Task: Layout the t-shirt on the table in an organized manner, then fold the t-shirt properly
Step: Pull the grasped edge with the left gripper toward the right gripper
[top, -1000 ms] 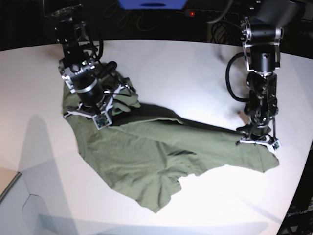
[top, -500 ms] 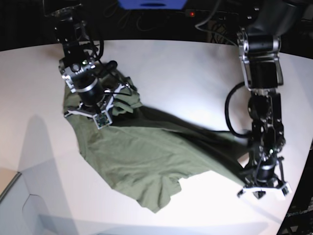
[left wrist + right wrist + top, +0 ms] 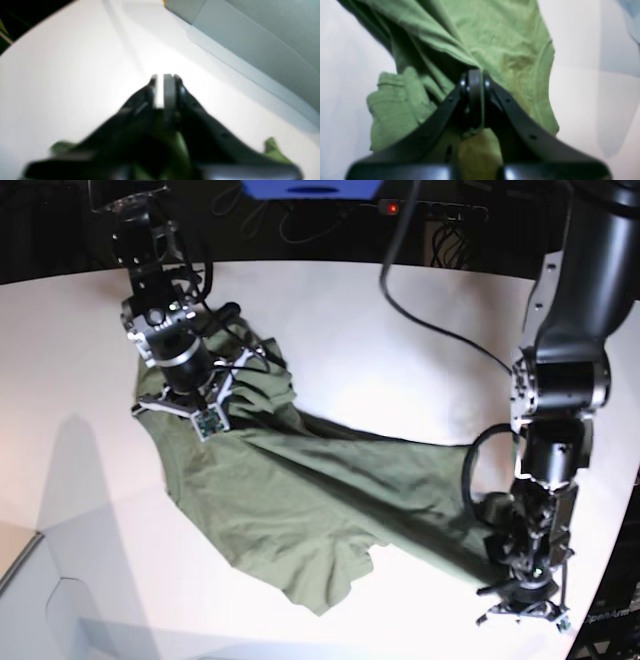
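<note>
Two robot arms and a green shirt on a white table.

Left wrist view: the left gripper [image 3: 163, 82] is blurry; a thin gap shows between its tips, with only the bright table [image 3: 62, 75] seen through it. Bits of the t-shirt [image 3: 273, 148] peek out at 4 and 8 o'clock. I cannot tell if it has hold of any cloth.
Right wrist view: the right gripper [image 3: 475, 82] is pinched tight on a fold of the shirt, which bunches up at 9 o'clock and spreads toward 12 o'clock.
Base view: the shirt lies crumpled across the middle of the table, stretched from the right gripper at 10 o'clock to the left gripper at 4 o'clock by the table's edge.
</note>
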{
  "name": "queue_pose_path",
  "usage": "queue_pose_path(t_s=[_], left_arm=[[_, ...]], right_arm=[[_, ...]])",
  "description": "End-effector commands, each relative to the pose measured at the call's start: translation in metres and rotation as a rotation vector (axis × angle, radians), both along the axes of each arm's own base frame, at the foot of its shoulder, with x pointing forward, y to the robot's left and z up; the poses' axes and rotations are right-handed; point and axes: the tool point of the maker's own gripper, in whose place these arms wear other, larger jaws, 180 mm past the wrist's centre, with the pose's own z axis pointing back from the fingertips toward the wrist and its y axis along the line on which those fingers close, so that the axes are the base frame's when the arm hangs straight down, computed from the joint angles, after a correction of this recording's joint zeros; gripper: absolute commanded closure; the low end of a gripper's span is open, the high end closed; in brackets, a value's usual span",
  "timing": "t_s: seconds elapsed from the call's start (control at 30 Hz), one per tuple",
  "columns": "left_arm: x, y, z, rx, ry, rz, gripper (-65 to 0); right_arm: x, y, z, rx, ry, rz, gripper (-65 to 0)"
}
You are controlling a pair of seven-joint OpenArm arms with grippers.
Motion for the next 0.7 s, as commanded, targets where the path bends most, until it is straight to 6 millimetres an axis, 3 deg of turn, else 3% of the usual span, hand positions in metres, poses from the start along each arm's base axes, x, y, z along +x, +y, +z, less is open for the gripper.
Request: queue_pose_path(t_s=[0.0,0.07,0.1,0.27,0.37,0.47,0.67], left_arm=[[0.009,0.008,0.024,0.044,-0.056,0.01,-12.9],[0.009,0.005,0.019,0.094,-0.066,0.009,-24.8],[0.01,-0.004,0.018,0.112,-0.083,-0.006,-27.9],[0.006,-0.011,0.01,0.139,-0.096,-0.016,-27.5],[-0.004,-0.02,-0.011,0.1,-0.032,-0.051,-27.5],[-0.026,-0.04,-0.034,0.077,-0.005,-0.112,-27.5],[-0.083,-0.078,-0.054,0.055,-0.018,-0.217,-27.5]], right_arm=[[0.007,0.0,0.014,0.007,-0.047,0.001,0.0],[0.007,0.0,0.014,0.007,-0.047,0.001,0.0],[0.007,0.0,0.013,0.007,-0.045,0.001,0.0],[0.007,0.0,0.013,0.007,-0.045,0.001,0.0],[0.008,0.0,0.014,0.007,-0.048,0.001,0.0],[0.008,0.0,0.013,0.008,-0.045,0.0,0.0],[0.008,0.0,0.013,0.008,-0.045,0.0,0.0]])
